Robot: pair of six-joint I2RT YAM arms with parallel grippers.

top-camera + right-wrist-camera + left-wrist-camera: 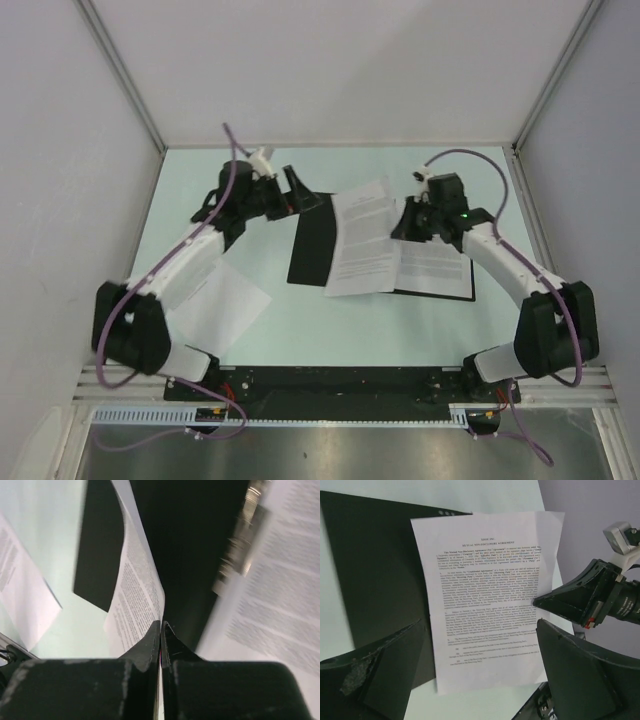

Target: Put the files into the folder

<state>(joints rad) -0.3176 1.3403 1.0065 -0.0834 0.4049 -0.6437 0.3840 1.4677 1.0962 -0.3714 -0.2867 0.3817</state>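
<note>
While over folder, sheet in right tool.

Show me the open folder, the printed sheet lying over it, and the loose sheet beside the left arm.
open folder (310,250): top view, black left flap.
printed sheet (365,245): top view, middle of page.
loose sheet (228,305): top view, its middle.

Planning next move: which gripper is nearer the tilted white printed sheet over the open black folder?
Right. The right gripper pinches the printed sheet's edge; left gripper hovers open to its left.
</note>
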